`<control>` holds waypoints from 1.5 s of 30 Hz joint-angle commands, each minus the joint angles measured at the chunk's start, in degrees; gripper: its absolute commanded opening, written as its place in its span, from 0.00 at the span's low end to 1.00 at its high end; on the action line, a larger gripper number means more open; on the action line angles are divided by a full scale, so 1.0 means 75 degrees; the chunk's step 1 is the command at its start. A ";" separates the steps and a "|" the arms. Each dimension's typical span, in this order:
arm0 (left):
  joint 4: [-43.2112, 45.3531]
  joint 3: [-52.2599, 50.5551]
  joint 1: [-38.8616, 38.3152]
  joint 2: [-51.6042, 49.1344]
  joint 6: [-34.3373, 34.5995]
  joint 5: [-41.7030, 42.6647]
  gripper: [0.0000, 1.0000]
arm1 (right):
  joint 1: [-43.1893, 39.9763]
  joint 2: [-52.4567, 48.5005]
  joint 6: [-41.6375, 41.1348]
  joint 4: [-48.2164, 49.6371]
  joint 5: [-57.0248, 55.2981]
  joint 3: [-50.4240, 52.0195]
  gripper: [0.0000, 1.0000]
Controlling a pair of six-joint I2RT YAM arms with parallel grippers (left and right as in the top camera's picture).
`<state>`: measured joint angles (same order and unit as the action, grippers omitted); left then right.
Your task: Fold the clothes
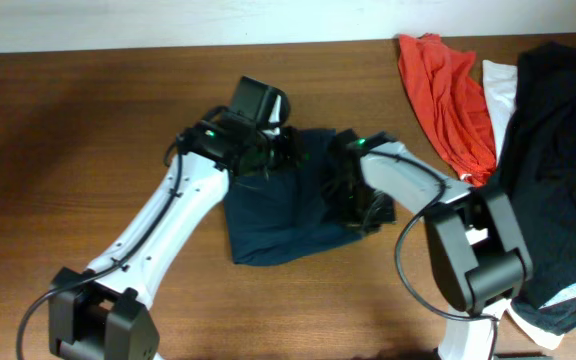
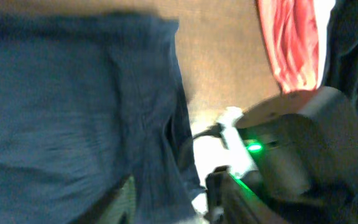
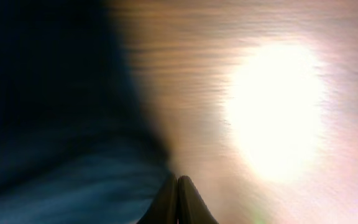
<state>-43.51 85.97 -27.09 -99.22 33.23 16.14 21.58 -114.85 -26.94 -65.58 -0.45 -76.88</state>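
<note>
**1 pincer released, 1 down at the navy cloth at mid-table**

The clothes (image 1: 278,225), 1 dark navy garment, lie in a rough, rumpled block at the middle of the wooden table (image 1: 68,130). Their near edge is fairly straight and their far edge is bunched under the arms. No lettering can be read on the garment or the arms. A pale strip on the near edge of the black garment (image 1: 558,150) is too small to make out.

The left gripper (image 1: 273,150) sits over the far left part of the navy cloth. In the left wrist view its 2 fingers (image 2: 126,199) stand well apart at the bottom of the picture, released. A creased edge of the clothes (image 2: 61,112) runs down between them. Whether either pad touches the cloth cannot be told.

The right gripper (image 1: 368,215) is down at the right near side of the garment. In the right wrist view its fingertips are clenched, pressed flat together with only a thin line between them (image 3: 178,196), right at the border where the navy cloth (image 3: 42,93) meets bare table. The blur hides whether any cloth is pinched.

To the far right, well apart from the navy garment, lie a red-orange garment (image 1: 448,95), a white piece (image 1: 503,90) and the large black garment. The right arm's grey body (image 2: 303,143) shows a green light in the left wrist view.
</note>
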 commanded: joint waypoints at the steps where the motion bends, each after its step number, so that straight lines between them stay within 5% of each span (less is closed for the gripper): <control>1: 0.0353 0.0752 0.0968 0.0105 -0.0338 0.0286 0.73 | -0.0962 0.0749 -0.0248 -0.0708 -0.0921 -0.1183 0.04; 3: 0.0918 0.0807 0.1338 0.0105 -0.0425 0.0280 0.72 | -0.1341 0.1145 -0.0187 -0.1139 -0.0874 -0.1883 0.04; 8: 0.2506 0.0801 0.2066 -0.0737 -0.0481 -0.0656 0.62 | -0.1253 0.1539 0.2393 -0.0871 0.3246 -0.2637 0.05; 13: 0.2949 0.0801 0.2049 -0.2486 -0.0796 -0.0638 0.48 | -0.0437 0.1017 0.2331 -0.0901 0.3430 -0.2585 0.06; 21: 0.0286 0.0801 0.1920 -0.3529 -0.1431 -0.0889 0.36 | 0.0271 0.0160 0.2331 0.0580 0.3407 -0.0935 0.05; 23: -0.0973 0.0790 0.1920 -0.3550 -0.1457 -0.1451 0.24 | 0.0268 0.0119 0.2334 0.1303 0.3328 -0.0058 0.05; 28: -0.3812 0.0816 0.1920 -0.3541 -0.1550 -0.1314 0.20 | 0.0038 0.0137 0.1670 0.1346 -0.0047 0.0653 0.05; 31: -0.4068 0.1463 0.1935 -0.3343 -0.2337 0.0358 0.34 | -0.0318 0.0137 0.1754 0.1323 -0.0032 0.0379 0.05; 34: -0.3826 0.2232 0.1918 -0.3008 -0.2824 0.0621 0.79 | -0.0344 0.0137 0.1751 0.1259 -0.0032 0.0376 0.05; 36: -0.3602 0.2311 0.1915 -0.3010 -0.4074 0.1603 0.95 | -0.0344 0.0137 0.1751 0.1250 -0.0032 0.0376 0.06; 45: -0.1862 0.0956 0.1425 -0.3025 -0.4415 0.1682 0.99 | -0.0344 0.0137 0.1749 0.1166 -0.0029 0.0376 0.06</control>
<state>-62.24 97.58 -13.50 -123.22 2.09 27.27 19.46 -112.81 -13.34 -56.60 2.79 -74.32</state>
